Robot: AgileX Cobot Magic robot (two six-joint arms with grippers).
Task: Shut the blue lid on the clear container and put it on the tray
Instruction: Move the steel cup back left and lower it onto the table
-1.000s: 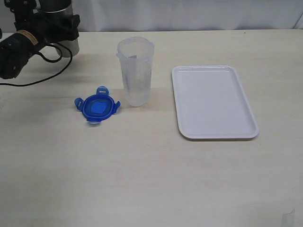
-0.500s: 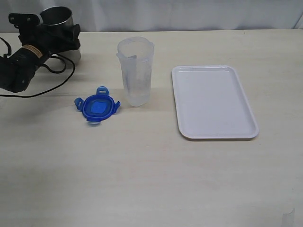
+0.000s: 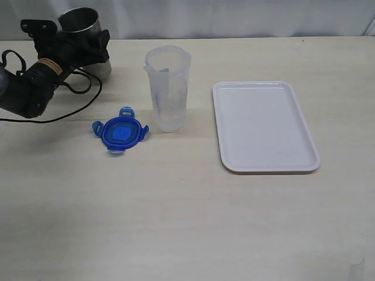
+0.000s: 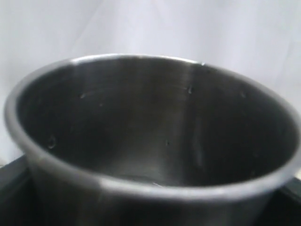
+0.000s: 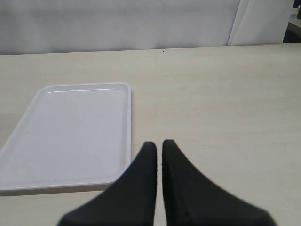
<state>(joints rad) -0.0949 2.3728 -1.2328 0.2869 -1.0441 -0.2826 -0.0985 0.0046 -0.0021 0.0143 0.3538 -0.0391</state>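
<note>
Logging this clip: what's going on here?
The left gripper is clasped around a steel cup at the table's far left corner. The right gripper is shut and empty near the tray. The blue lid lies beside the open clear container; neither is touched.

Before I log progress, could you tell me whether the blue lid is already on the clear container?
No, the blue lid lies flat on the table beside the clear container, whose top is uncovered.
</note>
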